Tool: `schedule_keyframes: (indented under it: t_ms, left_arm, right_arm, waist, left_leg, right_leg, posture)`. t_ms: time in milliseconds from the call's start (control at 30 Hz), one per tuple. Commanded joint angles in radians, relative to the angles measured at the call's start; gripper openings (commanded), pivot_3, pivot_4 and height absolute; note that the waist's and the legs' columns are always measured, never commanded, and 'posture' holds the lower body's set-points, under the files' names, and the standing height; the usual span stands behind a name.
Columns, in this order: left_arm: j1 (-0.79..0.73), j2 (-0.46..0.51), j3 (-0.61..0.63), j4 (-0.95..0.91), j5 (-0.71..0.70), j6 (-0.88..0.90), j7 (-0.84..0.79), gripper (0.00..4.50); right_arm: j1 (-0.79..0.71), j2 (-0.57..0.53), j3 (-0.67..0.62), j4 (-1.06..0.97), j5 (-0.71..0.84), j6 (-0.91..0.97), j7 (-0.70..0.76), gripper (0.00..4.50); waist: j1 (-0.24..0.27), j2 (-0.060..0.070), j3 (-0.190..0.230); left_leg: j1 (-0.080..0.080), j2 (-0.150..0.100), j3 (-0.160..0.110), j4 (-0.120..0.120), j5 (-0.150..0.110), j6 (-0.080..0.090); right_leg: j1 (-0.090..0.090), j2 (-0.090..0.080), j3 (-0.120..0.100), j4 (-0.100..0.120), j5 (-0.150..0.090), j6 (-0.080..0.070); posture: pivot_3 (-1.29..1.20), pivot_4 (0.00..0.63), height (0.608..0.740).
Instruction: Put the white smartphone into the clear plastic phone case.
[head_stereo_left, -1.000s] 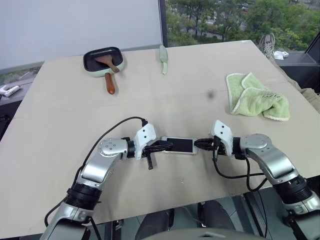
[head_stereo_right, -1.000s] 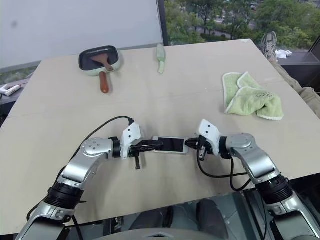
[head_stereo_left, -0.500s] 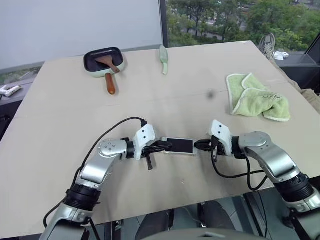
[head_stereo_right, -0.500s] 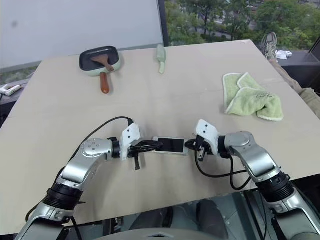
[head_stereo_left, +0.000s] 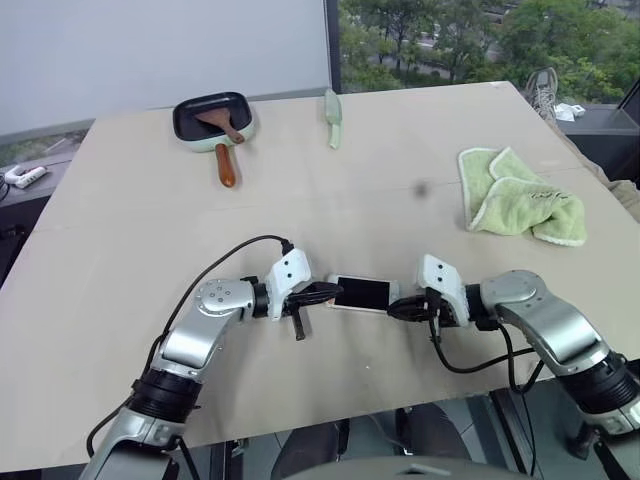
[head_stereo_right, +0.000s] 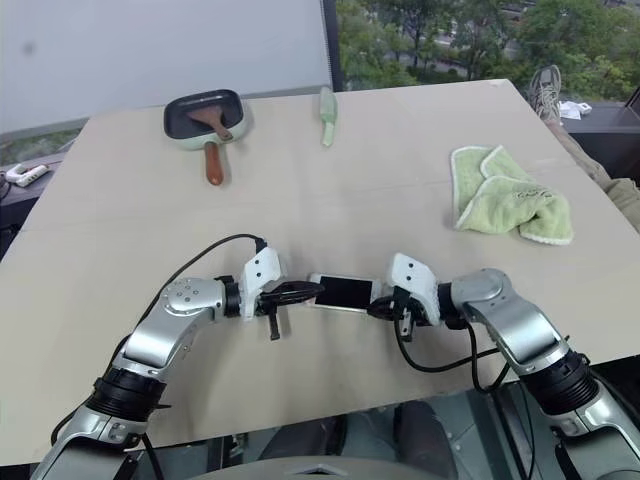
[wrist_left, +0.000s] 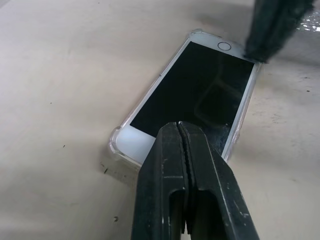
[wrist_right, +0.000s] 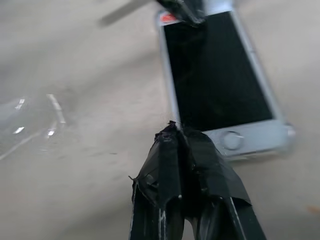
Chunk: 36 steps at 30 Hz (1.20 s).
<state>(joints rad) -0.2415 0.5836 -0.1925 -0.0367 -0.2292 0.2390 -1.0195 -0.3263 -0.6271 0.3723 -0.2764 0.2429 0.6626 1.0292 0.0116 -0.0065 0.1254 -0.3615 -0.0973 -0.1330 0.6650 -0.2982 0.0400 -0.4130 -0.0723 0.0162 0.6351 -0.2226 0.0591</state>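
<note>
On the pale beige table (head_stereo_left: 130, 300), the left gripper (head_stereo_left: 322, 292), two black fingers clenched together with nothing between them, rests its tips on the near-left end of the slim white smartphone (wrist_left: 200, 90) with a dark glossy screen. The left wrist view shows that phone lying face up inside the thin clear plastic phone case (wrist_left: 116, 141), whose rounded see-through corner and rim stand out around the phone's end. At the phone's other end, by the home button, the right gripper (head_stereo_left: 396, 310) is also clenched on nothing, its taped black tips just beside the phone's edge; whether they touch it I cannot tell.

My reading is that the seating step is in hand: the phone is already lying in the shell, and both closed grippers serve as pressing tools at opposite ends. It cannot be told whether every corner has snapped in. The next move likely calls for opening both grippers and drawing them back from the phone, leaving it lying in its case on the table

Far off lie a black pan with a wooden spatula (head_stereo_left: 213, 120) and a crumpled green towel (head_stereo_left: 520, 198), well apart from the work
</note>
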Motion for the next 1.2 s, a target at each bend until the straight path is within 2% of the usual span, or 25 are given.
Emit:
schedule_keyframes:
  t_ms: [33,367,633,733,867,933,1067,1100,1133,1200]
  left_arm:
    - [0.005,0.005,0.013,-0.022,-0.003,0.002,0.003,0.0]
    - [0.005,0.006,0.012,-0.023,-0.002,0.003,0.003,0.0]
    - [0.002,0.001,0.01,-0.021,-0.002,0.004,0.006,0.0]
    - [0.004,-0.001,0.016,-0.023,-0.005,0.002,0.01,0.0]
    - [0.017,-0.013,0.076,-0.064,-0.074,0.017,0.019,0.0]
    - [0.038,-0.02,0.137,-0.108,-0.125,0.022,0.039,0.0]
    - [0.101,0.002,0.237,-0.149,-0.183,0.016,0.045,0.0]
    - [0.112,0.008,0.253,-0.151,-0.188,0.014,0.044,0.0]
    - [0.142,0.031,0.282,-0.142,-0.187,0.004,0.035,0.0]
    - [0.207,0.078,0.329,-0.119,-0.18,-0.022,0.009,0.87]
  right_arm:
    - [0.041,-0.013,0.072,0.042,-0.023,0.031,0.013,0.03]
    - [-0.002,0.057,0.028,0.12,-0.056,0.097,-0.133,0.03]
    - [-0.013,0.078,0.005,0.122,-0.035,0.172,-0.185,0.03]
    - [0.0,0.064,0.005,0.095,-0.022,0.1,-0.146,0.03]
    - [0.013,0.115,-0.093,0.078,0.031,-0.007,-0.161,0.03]
    - [0.043,0.114,-0.151,0.053,0.054,-0.121,-0.135,0.03]
    - [0.098,0.073,-0.243,0.005,0.133,-0.165,-0.076,1.24]
    - [0.106,0.063,-0.256,0.0,0.143,-0.17,-0.068,1.88]
    - [0.127,0.045,-0.287,-0.004,0.156,-0.186,-0.056,2.28]
    - [0.169,0.012,-0.347,-0.003,0.177,-0.216,-0.035,3.25]
  waist:
    - [0.0,0.0,0.0]
    - [-0.004,0.0,0.0]
    - [0.0,0.0,0.0]
    - [0.001,0.0,0.0]
    - [0.001,0.0,0.001]
    - [0.0,0.001,0.005]
    - [0.0,0.005,0.012]
    - [-0.001,0.006,0.013]
    - [-0.001,0.006,0.013]
    - [0.0,0.006,0.014]
  left_leg:
    - [0.0,0.0,0.0,0.0,0.0,0.0]
    - [0.001,0.0,0.0,0.0,0.0,0.0]
    - [0.001,0.0,0.0,0.002,0.0,0.0]
    - [0.001,0.0,0.0,0.002,0.0,0.0]
    - [0.0,0.0,0.0,0.002,0.0,0.0]
    - [-0.001,0.0,0.0,0.002,0.0,0.0]
    - [-0.003,0.0,0.0,0.002,0.0,0.0]
    - [-0.003,0.0,0.001,0.001,0.0,0.0]
    - [-0.003,0.0,0.001,0.001,0.0,0.0]
    - [-0.003,0.0,0.001,0.0,0.0,0.0]
  right_leg:
    - [0.0,0.0,0.0,0.0,0.0,0.0]
    - [0.0,0.0,0.0,0.002,0.0,0.0]
    - [0.0,0.0,0.0,0.004,0.0,0.0]
    - [0.0,0.0,0.0,0.004,0.0,0.0]
    - [0.0,0.0,0.0,0.003,0.0,0.0]
    - [-0.001,0.0,0.0,0.003,0.0,0.0]
    - [-0.002,0.0,0.001,0.003,0.0,0.0]
    - [-0.002,0.0,0.001,0.003,0.0,0.0]
    - [-0.003,0.0,0.001,0.002,0.0,0.0]
    - [-0.003,0.0,0.001,0.002,0.0,0.0]
  posture:
    - [0.0,0.15,0.74]
    - [0.0,0.15,0.74]
    - [0.0,0.15,0.74]
    - [0.0,0.15,0.74]
    - [0.0,0.15,0.74]
    - [0.0,0.15,0.74]
    - [0.0,0.15,0.74]
    - [0.0,0.15,0.74]
    - [0.0,0.15,0.74]
    - [0.0,0.15,0.74]
